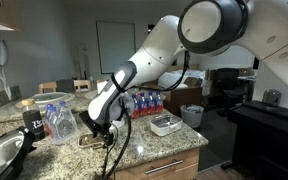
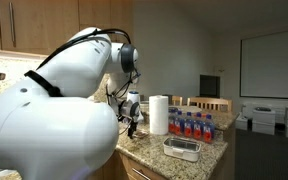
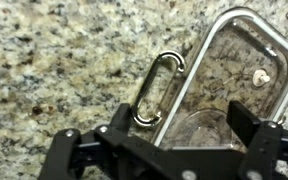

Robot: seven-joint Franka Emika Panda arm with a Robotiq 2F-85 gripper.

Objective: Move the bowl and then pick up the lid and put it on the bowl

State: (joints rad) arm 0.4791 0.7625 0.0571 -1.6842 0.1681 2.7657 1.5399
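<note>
The lid step is barely begun and most of the task is left. In the wrist view the gripper hangs low over the granite counter with its fingers wide apart and nothing between them clamped. The lid lies flat on the stone, reaching from between the fingers to the far right of that view, with a small wire loop at its left edge. Whether either finger touches the lid I cannot tell. In both exterior views the bowl stands uncovered on the counter, well apart from the gripper and to its right, near the pack of bottles and the paper towel roll. Nothing in these views shows whether the bowl is at its intended place, so I judge that first part only as probably done, since the arm is now at the lid. As I read it, what remains is to close on the lid, lift it off the counter, carry it right to the bowl, line up the rounded corners and set it down on the rim.
</note>
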